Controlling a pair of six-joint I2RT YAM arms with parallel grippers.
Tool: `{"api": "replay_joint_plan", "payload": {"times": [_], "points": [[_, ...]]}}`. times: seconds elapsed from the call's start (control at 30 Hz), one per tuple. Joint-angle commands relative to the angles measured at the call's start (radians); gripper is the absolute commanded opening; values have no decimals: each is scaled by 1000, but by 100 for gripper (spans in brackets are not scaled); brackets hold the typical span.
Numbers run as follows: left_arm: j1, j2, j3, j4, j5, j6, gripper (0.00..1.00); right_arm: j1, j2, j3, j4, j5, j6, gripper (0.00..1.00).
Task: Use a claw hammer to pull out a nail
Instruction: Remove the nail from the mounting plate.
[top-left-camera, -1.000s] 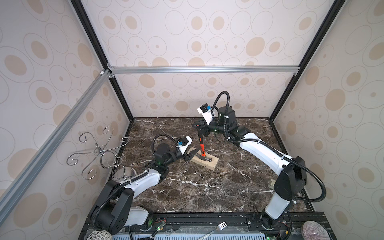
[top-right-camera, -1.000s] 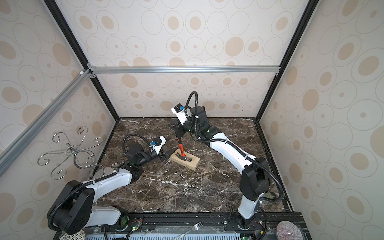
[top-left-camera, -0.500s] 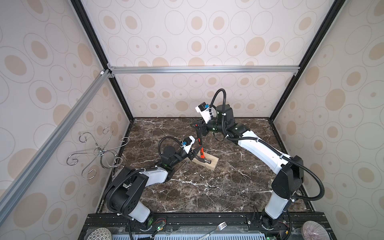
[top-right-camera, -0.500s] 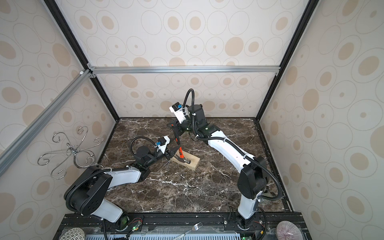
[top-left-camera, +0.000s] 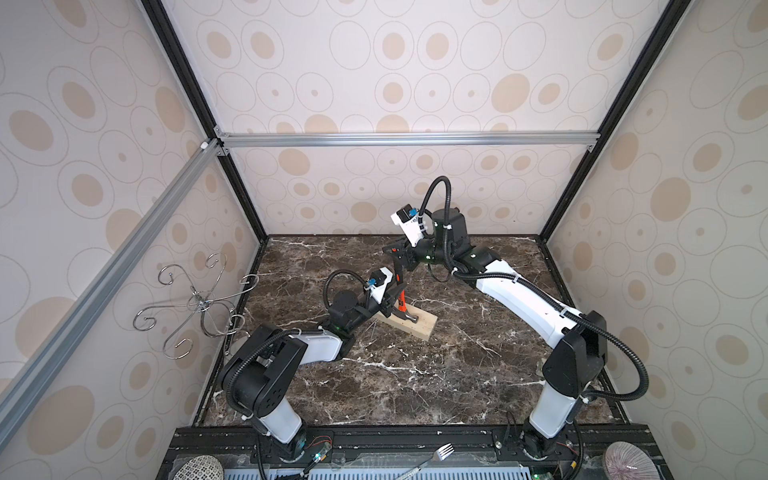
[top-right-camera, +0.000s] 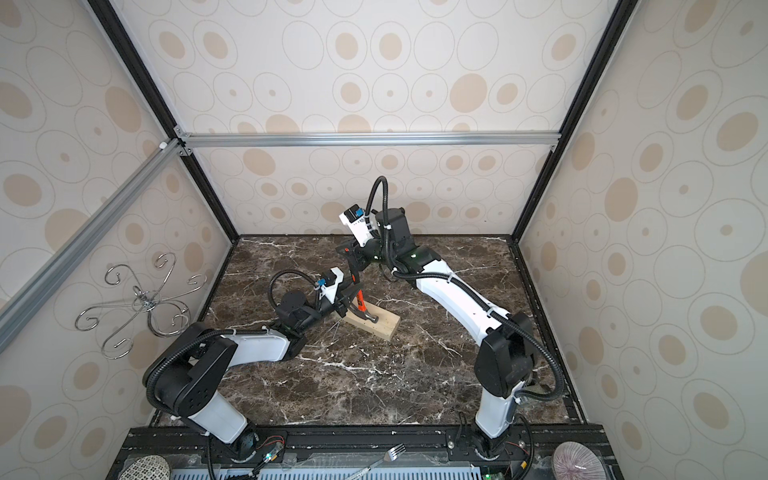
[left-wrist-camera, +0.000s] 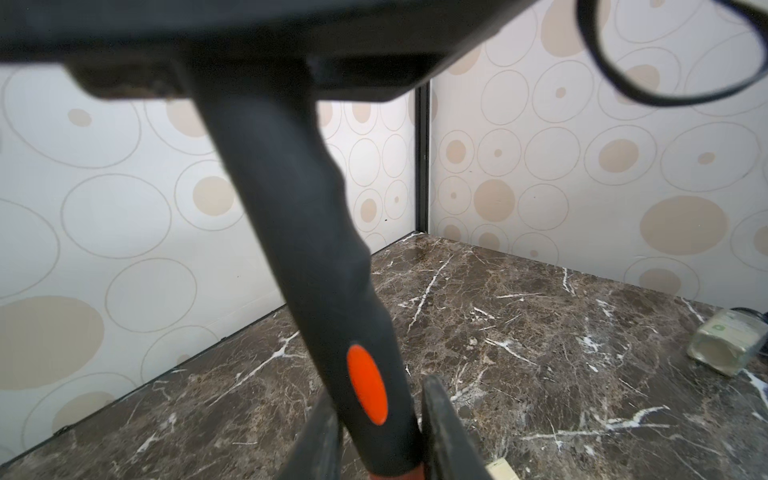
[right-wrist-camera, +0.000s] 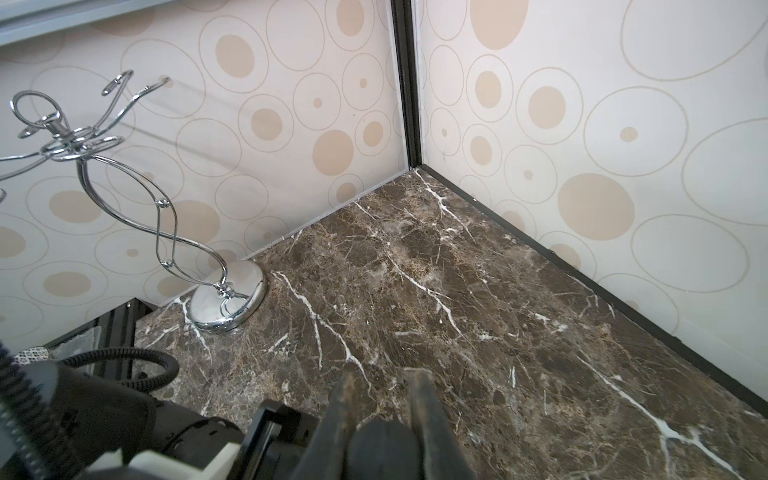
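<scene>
Right hand (right-wrist-camera: 380, 419) gripping claw hammer (left-wrist-camera: 316, 266), jar (left-wrist-camera: 725, 347) sideways

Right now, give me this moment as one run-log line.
right gripper: shut on claw hammer handle end | left gripper: jaws flank handle lower down, grip unclear | head: on wood block

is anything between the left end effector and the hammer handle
Nothing visible. In the left wrist view the left end effector already has a finger on each side of the hammer handle, low down near the orange part. The right end effector grips the black upper end. The hammer head rests on the wood block.
</scene>
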Motion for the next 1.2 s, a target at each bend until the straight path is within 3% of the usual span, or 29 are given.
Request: {"api": "replay_joint_plan", "payload": {"times": [0.0, 0.37, 0.7, 1.03, 1.17], "points": [[-6, 18, 61, -10, -15, 47, 20, 14, 3, 57, -79, -38, 50, 0], [-6, 58, 63, 20, -30, 40, 13, 14, 52, 210, -442, -36, -21, 14], [-5, 71, 56, 46, -24, 23, 12, 6, 80, 294, -612, -16, -81, 36], [-6, 75, 63, 38, -17, 12, 12, 4, 157, 408, -770, 35, -131, 38], [-7, 76, 68, 27, -15, 12, 12, 4, 176, 423, -769, 42, -136, 31]]}}
